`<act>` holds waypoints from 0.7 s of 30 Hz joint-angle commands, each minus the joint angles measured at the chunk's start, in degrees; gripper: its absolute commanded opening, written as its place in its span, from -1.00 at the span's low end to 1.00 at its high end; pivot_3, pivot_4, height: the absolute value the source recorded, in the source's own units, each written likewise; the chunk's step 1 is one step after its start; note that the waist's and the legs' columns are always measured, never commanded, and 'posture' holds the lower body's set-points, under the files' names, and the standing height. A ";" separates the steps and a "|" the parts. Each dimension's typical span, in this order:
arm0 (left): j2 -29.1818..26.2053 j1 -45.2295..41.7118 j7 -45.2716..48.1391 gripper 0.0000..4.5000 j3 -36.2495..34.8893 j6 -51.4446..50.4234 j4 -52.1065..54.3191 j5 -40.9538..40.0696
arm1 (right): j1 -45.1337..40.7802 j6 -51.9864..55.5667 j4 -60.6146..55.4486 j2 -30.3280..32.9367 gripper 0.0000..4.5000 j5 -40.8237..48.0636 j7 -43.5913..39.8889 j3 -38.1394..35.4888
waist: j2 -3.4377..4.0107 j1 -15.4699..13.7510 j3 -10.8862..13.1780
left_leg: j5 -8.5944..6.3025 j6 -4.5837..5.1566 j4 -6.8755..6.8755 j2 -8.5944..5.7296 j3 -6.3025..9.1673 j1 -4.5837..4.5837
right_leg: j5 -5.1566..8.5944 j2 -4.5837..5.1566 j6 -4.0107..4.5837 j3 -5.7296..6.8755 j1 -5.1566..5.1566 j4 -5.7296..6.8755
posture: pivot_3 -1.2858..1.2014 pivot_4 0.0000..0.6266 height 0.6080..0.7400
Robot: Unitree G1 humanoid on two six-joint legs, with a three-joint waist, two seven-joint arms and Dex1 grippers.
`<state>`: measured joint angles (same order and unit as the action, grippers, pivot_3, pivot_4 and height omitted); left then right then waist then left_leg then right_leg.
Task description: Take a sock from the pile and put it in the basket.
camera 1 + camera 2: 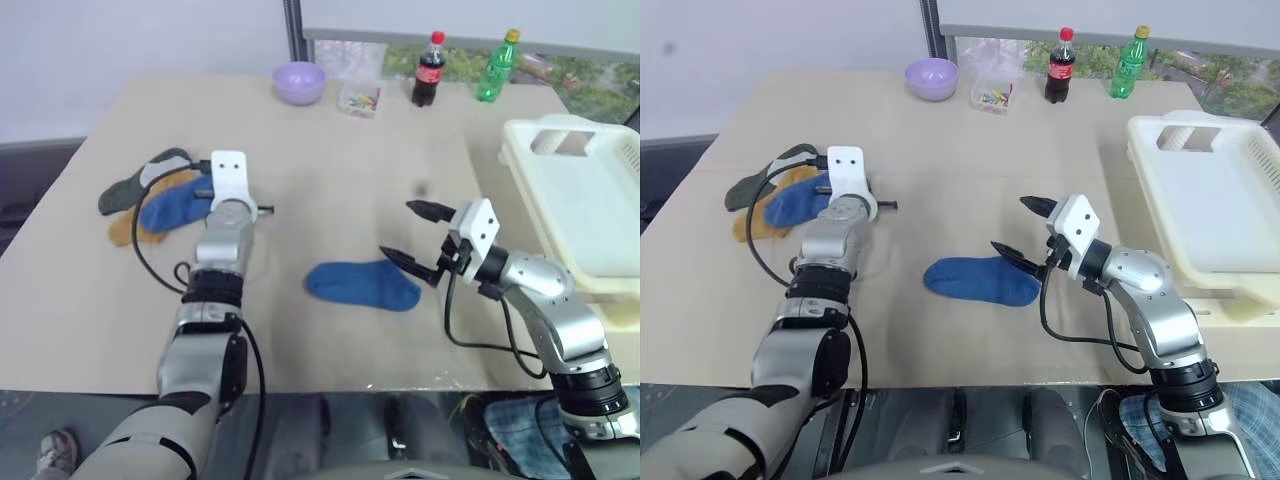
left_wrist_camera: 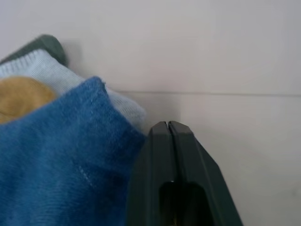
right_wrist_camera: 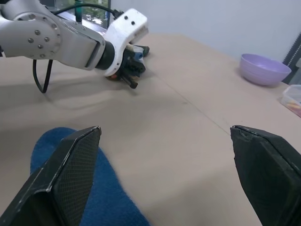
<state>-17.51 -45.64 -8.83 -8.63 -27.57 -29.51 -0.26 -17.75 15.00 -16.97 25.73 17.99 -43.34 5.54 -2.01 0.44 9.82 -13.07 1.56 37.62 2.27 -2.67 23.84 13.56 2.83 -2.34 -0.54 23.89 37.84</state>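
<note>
The pile [image 1: 150, 205] of loose socks lies at the table's left: blue, mustard-orange, dark grey-green and whitish. My left gripper [image 2: 169, 126] rests at its right side, shut, fingers pressed together right beside the pile's blue sock [image 2: 61, 160], with nothing seen between them. Another blue sock [image 1: 362, 285] lies flat alone at the table's middle. My right gripper [image 1: 400, 230] hovers just right of it, open wide and holding nothing. The cream-white basket [image 1: 525, 170] stands at the table's right edge, behind the right arm.
At the far edge stand a lilac bowl [image 1: 299, 82], a small clear box [image 1: 360, 97] of coloured bits, a cola bottle [image 1: 429, 70] and a green bottle [image 1: 497, 67]. Bare tabletop lies between the two grippers.
</note>
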 commanded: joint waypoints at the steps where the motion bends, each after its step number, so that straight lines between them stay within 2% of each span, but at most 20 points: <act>1: 1.29 2.59 -1.52 -0.41 0.20 -3.03 10.71 0.90 | 0.18 -0.93 -1.71 0.33 1.00 -0.36 0.46 -0.64 | 0.00 0.06 0.00 | 0.00 0.00 -0.01 0.00 0.01 0.00 | 0.00 0.00 0.00 -0.02 0.00 0.00 | 0.03 -0.52 1.00; 5: 4.08 2.93 -6.07 0.45 0.59 -8.20 14.82 3.50 | -0.21 -1.07 -1.37 0.11 1.00 -0.52 0.29 -0.29 | 0.00 -0.33 0.00 | 0.00 0.00 0.00 -0.02 0.02 0.00 | -0.01 0.03 -0.01 0.02 -0.01 0.02 | 0.03 -0.52 1.00; 10: 6.10 2.76 -9.92 0.45 0.16 -10.94 14.05 5.55 | -0.50 -1.01 -1.09 0.10 1.00 -0.54 -0.05 -0.32 | 0.00 -0.21 0.00 | 0.00 0.00 0.02 -0.03 0.01 -0.03 | -0.04 0.01 -0.06 0.00 -0.01 0.03 | 0.03 -0.52 1.00; 16: 6.68 0.31 -12.70 0.45 -1.01 -8.54 7.64 5.76 | 0.13 -0.54 -1.72 0.16 1.00 -0.50 0.14 -0.29 | 0.00 -0.10 0.00 | 0.00 0.00 0.02 -0.03 0.03 -0.02 | -0.04 0.01 -0.06 -0.01 -0.01 0.03 | 0.03 -0.52 1.00; 21: 6.46 -1.69 -13.52 -0.19 -1.21 -6.17 2.78 5.58 | 0.47 -0.17 -2.21 0.25 1.00 -0.50 0.69 -0.69 | -0.01 -0.14 0.00 | 0.00 0.00 0.02 -0.04 0.02 -0.01 | -0.04 0.02 -0.06 0.00 -0.01 0.02 | 0.03 -0.52 1.00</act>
<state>-10.68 -45.69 -21.45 -9.62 -35.60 -26.53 4.46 -17.24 15.03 -16.98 25.75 17.08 -43.17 5.83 -2.02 0.30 9.82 -13.07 1.56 37.64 2.23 -2.66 23.84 13.52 2.85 -2.40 -0.54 23.87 37.85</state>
